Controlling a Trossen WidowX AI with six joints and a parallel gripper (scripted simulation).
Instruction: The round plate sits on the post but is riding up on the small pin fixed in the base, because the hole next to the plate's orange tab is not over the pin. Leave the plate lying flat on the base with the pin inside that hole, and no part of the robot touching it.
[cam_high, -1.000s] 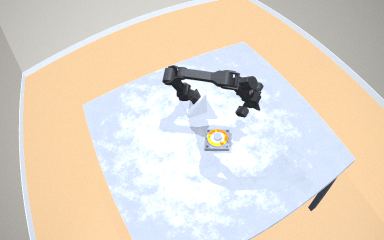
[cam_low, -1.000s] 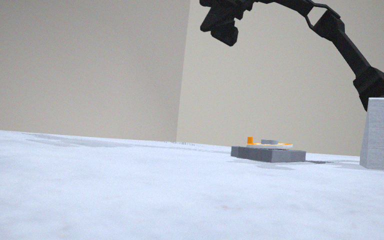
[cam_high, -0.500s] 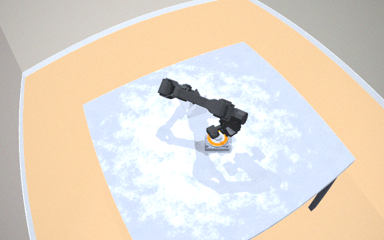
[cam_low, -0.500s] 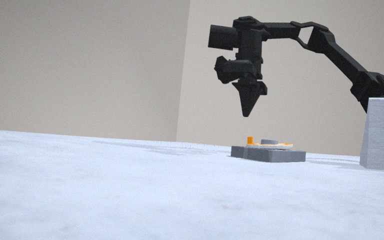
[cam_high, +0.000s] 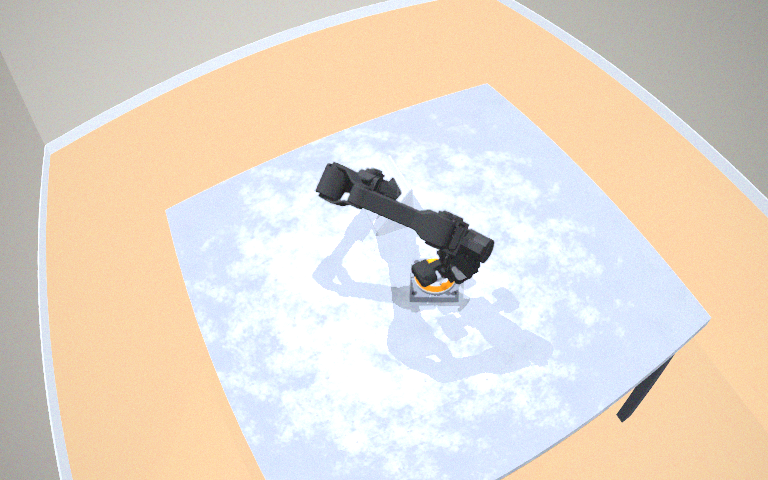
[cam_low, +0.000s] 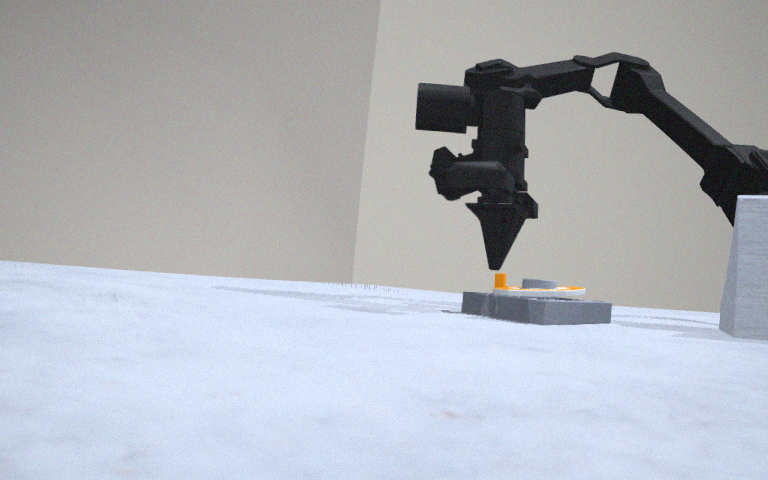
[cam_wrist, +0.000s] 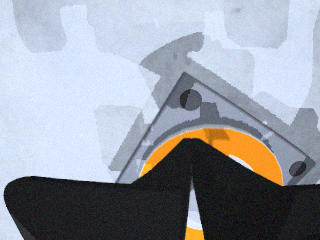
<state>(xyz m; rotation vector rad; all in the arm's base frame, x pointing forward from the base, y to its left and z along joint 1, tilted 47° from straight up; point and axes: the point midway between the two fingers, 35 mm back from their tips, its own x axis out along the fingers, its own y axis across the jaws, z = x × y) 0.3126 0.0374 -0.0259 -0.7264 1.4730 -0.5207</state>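
The round plate (cam_high: 434, 288) (cam_low: 526, 293) (cam_wrist: 260, 162), orange on top with a white rim, sits around the grey post (cam_low: 538, 283) on the square grey base (cam_high: 434, 298) (cam_low: 577, 313) (cam_wrist: 230, 114). In the exterior view a thin dark gap shows under the plate's right part. The upright orange tab (cam_low: 500, 280) stands at the plate's left edge there. My gripper (cam_low: 495, 268) (cam_wrist: 190, 146) is shut and empty, pointing down, with its tips a little above the tab. The pin and the hole are not visible. In the wrist view the fingers cover the tab and much of the plate.
Dark round holes (cam_wrist: 190, 100) mark the base's corners. The base stands on the pale table (cam_high: 339, 396) (cam_low: 226, 396). A light grey block (cam_low: 747, 271) stands at the right edge of the exterior view, by the arm. The arm reaches over the plate and partly hides it from above.
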